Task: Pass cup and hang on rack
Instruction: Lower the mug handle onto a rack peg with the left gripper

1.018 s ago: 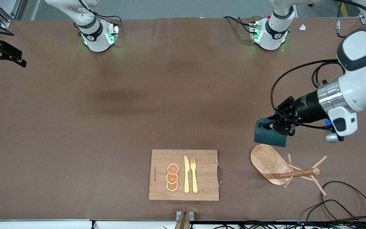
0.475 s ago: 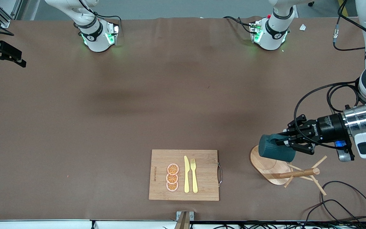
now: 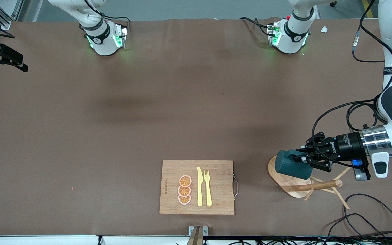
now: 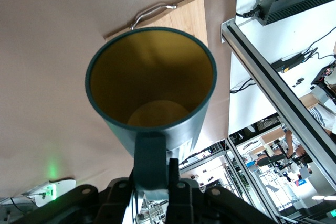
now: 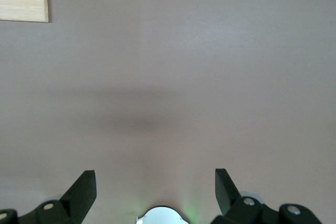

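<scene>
Since half a second ago the left pincer (image 3: 303, 160) has slid the small dark teal ribbed mug with the mustard-yellow inside (image 3: 292, 165) a little lower over the oval base of the light wooden mug tree (image 3: 286, 180). A second ago the mug hung over bare brown tabletop (image 3: 148, 112), short of the rack. The left pincer is clamped on the mug's small loop handle (image 4: 150, 161), holding the mug on its side, probably so the handle can be steered toward a thin peg (image 3: 341, 173). The rack itself stands upright, its base flat on the table. Over open tabletop, the right pincer (image 5: 156, 190) waits with fingers spread and nothing between them. Beside the rack lies a rectangular bamboo cutting board (image 3: 216, 187) carrying yellow cutlery and orange slices.
</scene>
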Controlling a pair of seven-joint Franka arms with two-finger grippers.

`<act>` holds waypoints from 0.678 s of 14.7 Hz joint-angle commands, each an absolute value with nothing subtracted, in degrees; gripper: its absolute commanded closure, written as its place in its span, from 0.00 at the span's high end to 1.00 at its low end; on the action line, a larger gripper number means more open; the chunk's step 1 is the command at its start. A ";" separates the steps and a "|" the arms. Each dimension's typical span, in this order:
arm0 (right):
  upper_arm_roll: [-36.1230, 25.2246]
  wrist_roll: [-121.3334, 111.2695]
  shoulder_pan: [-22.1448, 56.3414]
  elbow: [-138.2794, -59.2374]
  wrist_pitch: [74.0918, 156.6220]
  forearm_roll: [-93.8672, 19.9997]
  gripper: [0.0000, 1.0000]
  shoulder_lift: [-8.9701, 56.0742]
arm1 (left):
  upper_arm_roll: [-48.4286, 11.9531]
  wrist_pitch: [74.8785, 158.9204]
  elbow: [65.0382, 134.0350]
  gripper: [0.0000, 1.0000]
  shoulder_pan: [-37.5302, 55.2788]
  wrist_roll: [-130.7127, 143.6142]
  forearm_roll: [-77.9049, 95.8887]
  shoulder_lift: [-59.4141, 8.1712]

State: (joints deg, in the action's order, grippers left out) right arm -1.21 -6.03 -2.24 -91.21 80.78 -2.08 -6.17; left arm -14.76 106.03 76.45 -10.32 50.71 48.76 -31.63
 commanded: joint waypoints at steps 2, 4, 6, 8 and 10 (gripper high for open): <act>-1.14 -5.27 -2.46 -93.25 81.39 -2.64 1.00 -8.09 | -15.21 105.82 76.03 0.07 -11.95 47.11 50.19 -33.05; -1.14 -5.27 -2.46 -93.25 81.39 -2.55 1.00 -8.09 | -15.29 105.82 76.03 0.07 -12.21 46.50 50.36 -33.92; -1.14 -5.27 -2.46 -93.25 81.39 -2.55 1.00 -8.09 | -15.21 105.73 76.11 0.07 -12.83 45.18 52.11 -34.36; -1.14 -5.27 -2.46 -93.25 81.39 -2.55 1.00 -8.09 | -15.29 105.47 76.11 0.07 -13.62 44.65 52.82 -34.98; -1.14 -5.27 -2.46 -93.25 81.39 -2.64 1.00 -8.09 | -15.29 105.38 76.11 0.07 -14.24 44.56 53.96 -35.24</act>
State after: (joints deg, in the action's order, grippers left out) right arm -1.23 -6.02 -2.24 -91.21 80.78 -2.08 -6.17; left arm -14.78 105.98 76.46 -13.09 45.73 51.82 -34.94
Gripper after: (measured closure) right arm 0.000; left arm 0.789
